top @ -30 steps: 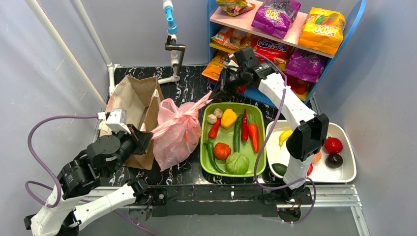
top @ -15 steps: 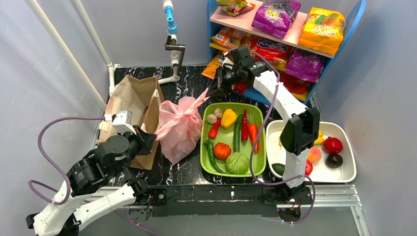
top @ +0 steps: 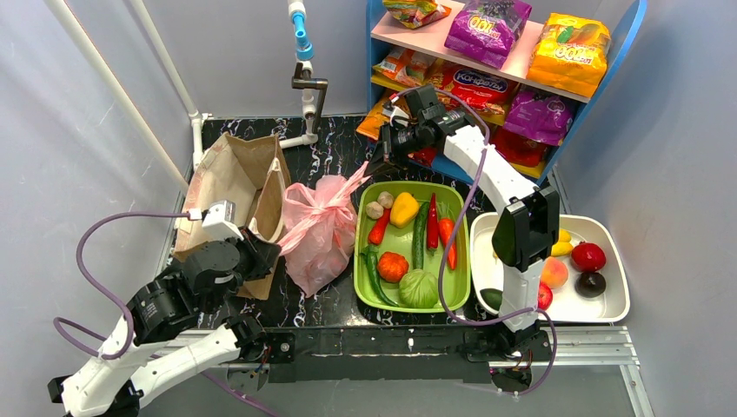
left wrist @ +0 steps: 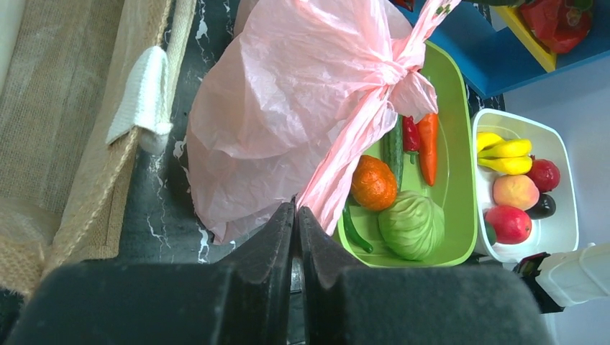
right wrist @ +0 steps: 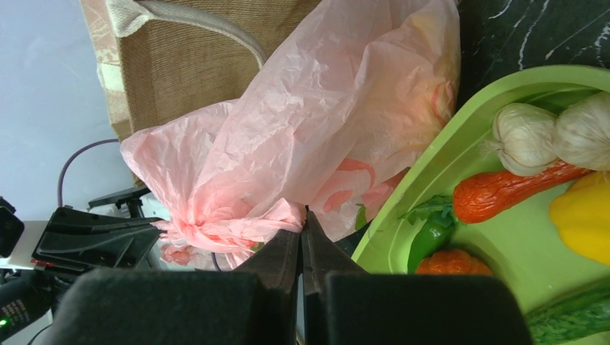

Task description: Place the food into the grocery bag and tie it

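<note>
Tabletop (top: 335, 146): black with white veining; it carries two bags and two trays.
Shelf (top: 520, 65): blue frame with pink and yellow boards, at the far right corner, stocked with packets (top: 569, 52) in orange, purple and red.
Paper bag (top: 230, 178): brown, upright and open-mouthed at the left, touching the bag's left side.
Bag (top: 317, 239): pink, thin and crinkled, bulging, standing on the tabletop between the paper bag and the green tray. Its contents cannot be made out through the plastic.
Green tray (top: 400, 240): just right of the bag, the bag leaning against its left rim.
White tray (top: 601, 308): right of the green tray, rims touching; it holds bananas, a peach and red fruit.
Left jaws: raised at the near left beside the paper bag's corner, pinched together on the end of a pink strip that runs taut up to the knot.
Right jaws: raised at the far side in front of the shelf, closed on the other pink strip, which is stretched away from the knot.
Cabbage (top: 420, 288): near end of the green tray.
Pepper (top: 404, 208): yellow, at the far end, beside two garlic bulbs (right wrist: 525, 136).
Carrot (top: 448, 239): lying lengthwise by the right rim, with a cucumber (top: 420, 234) alongside.
Knot (left wrist: 394, 72): bunched tight on top of the bag, with the two strips leaving it in opposite directions.
</note>
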`<state>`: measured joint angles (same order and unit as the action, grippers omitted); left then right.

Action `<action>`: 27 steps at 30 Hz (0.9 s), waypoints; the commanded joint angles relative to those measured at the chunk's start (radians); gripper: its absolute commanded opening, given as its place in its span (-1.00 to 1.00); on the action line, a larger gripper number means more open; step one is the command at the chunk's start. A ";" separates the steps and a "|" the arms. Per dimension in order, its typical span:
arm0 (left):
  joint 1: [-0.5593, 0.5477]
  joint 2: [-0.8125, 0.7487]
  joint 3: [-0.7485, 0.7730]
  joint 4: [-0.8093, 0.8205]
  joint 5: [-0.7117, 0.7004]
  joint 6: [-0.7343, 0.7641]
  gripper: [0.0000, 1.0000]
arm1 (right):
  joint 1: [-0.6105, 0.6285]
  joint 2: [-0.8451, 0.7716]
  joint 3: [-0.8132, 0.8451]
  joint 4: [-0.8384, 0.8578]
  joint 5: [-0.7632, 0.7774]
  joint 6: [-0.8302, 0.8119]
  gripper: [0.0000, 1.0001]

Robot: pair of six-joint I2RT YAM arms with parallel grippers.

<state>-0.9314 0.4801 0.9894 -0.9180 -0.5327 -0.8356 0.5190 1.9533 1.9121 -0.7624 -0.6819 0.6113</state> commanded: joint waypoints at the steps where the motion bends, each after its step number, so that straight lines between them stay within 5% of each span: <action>1: 0.006 -0.019 0.005 -0.095 -0.038 -0.025 -0.85 | -0.025 -0.009 -0.017 -0.001 0.026 -0.049 -0.85; 5: 0.006 -0.011 0.034 -0.116 -0.046 -0.010 -0.74 | -0.025 -0.036 -0.017 -0.011 0.024 -0.063 -0.50; 13: 0.006 0.021 0.115 -0.155 -0.065 0.021 -0.19 | -0.025 -0.077 0.059 -0.094 0.059 -0.108 0.08; 22: 0.006 0.118 0.264 -0.201 -0.059 0.173 0.94 | -0.025 -0.184 0.077 -0.119 0.073 -0.041 0.19; 27: 0.006 0.214 0.379 -0.224 -0.027 0.291 0.97 | -0.030 -0.286 0.046 0.009 0.014 0.159 0.29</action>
<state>-0.9310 0.6201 1.2823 -1.1095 -0.5682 -0.6716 0.4973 1.7702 1.9423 -0.8650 -0.6128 0.6014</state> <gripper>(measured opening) 0.981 0.625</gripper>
